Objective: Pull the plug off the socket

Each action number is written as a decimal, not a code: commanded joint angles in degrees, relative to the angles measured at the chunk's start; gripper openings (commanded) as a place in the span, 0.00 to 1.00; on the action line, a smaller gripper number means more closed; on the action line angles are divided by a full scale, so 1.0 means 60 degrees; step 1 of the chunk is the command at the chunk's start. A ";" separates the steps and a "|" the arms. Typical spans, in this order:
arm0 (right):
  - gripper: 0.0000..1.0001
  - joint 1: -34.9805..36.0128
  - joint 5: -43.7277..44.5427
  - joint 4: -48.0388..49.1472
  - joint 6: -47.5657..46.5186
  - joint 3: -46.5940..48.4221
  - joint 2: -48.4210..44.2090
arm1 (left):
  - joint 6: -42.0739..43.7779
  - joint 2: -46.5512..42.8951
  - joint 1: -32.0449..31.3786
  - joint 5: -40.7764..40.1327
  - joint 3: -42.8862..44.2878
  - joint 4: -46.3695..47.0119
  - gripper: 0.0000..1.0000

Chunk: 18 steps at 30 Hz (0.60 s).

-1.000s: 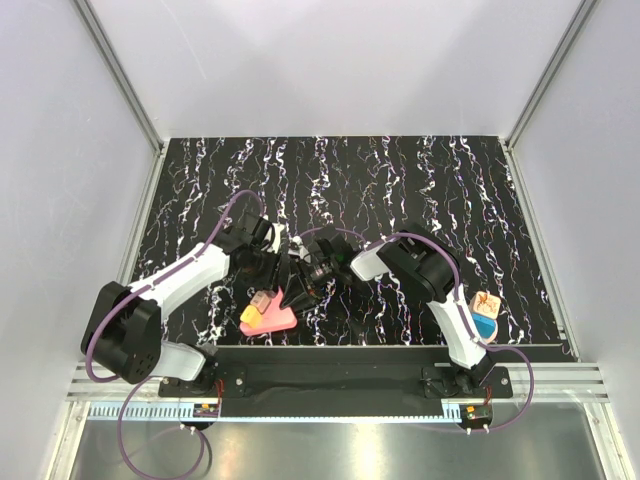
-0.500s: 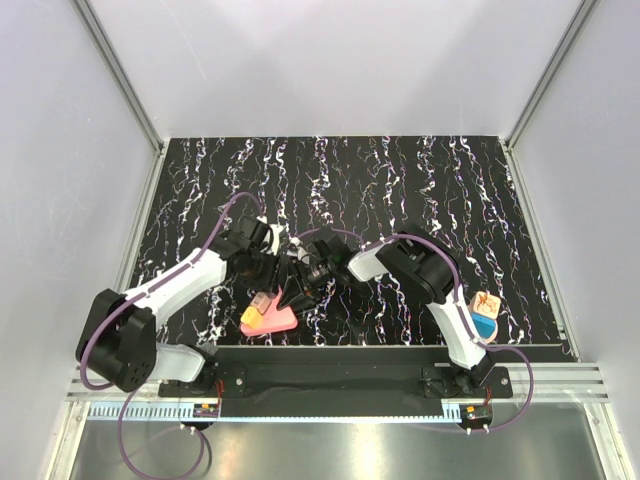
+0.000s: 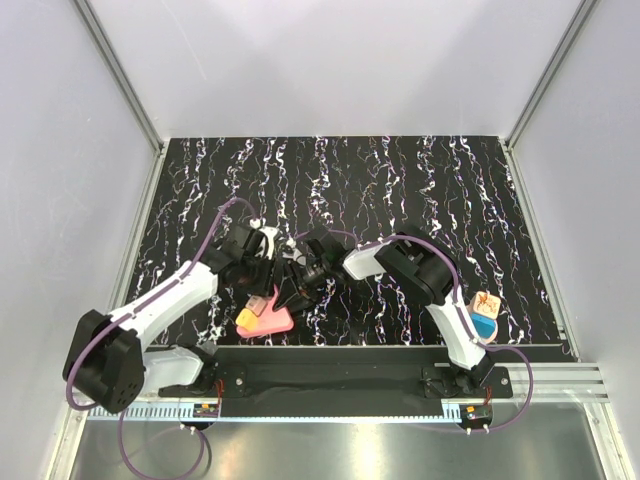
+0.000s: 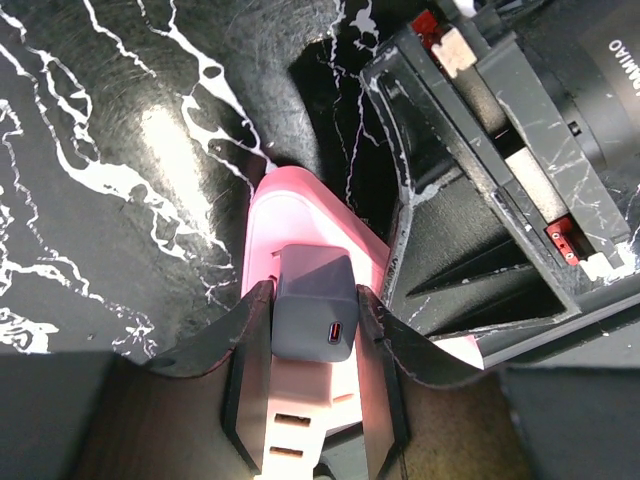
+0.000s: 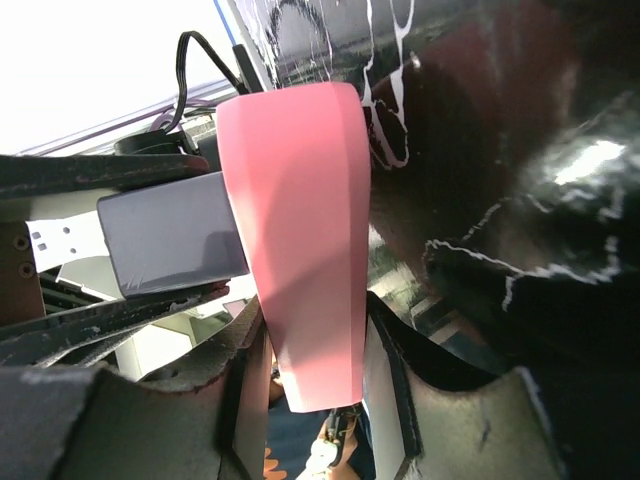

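A pink socket block (image 4: 292, 228) lies near the table's front edge; in the top view (image 3: 270, 318) it shows below both grippers. A grey cube plug (image 4: 315, 315) with a small USB port sits on it. My left gripper (image 4: 313, 312) is shut on the plug, one finger on each side. My right gripper (image 5: 310, 345) is shut on the pink socket (image 5: 300, 230), with the plug (image 5: 175, 235) sticking out to its left. In the top view the left gripper (image 3: 276, 266) and right gripper (image 3: 299, 288) meet over the socket; the plug is hidden there.
A blue and orange object (image 3: 485, 312) lies at the front right beside the right arm's base. The right gripper's black body (image 4: 480, 230) is close against the left gripper. A yellow piece (image 3: 246, 317) sits at the socket's left end.
The left arm's elbow has swung down and left and its gripper has stayed over the socket. The right gripper has edged left. The socket has tipped slightly.
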 commanded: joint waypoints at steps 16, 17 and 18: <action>0.00 0.0051 0.1880 -0.1461 -0.0244 -0.0660 0.0526 | -0.0794 -0.1876 -0.0006 -0.0380 0.0513 0.1321 0.00; 0.00 0.0051 0.1851 -0.1360 -0.0288 -0.0660 0.0496 | -0.0881 -0.2008 0.0024 -0.0424 0.0556 0.1335 0.00; 0.00 0.0051 0.1865 -0.1330 -0.0332 -0.0660 0.0423 | -0.0955 -0.2270 0.0125 -0.0511 0.0586 0.1292 0.00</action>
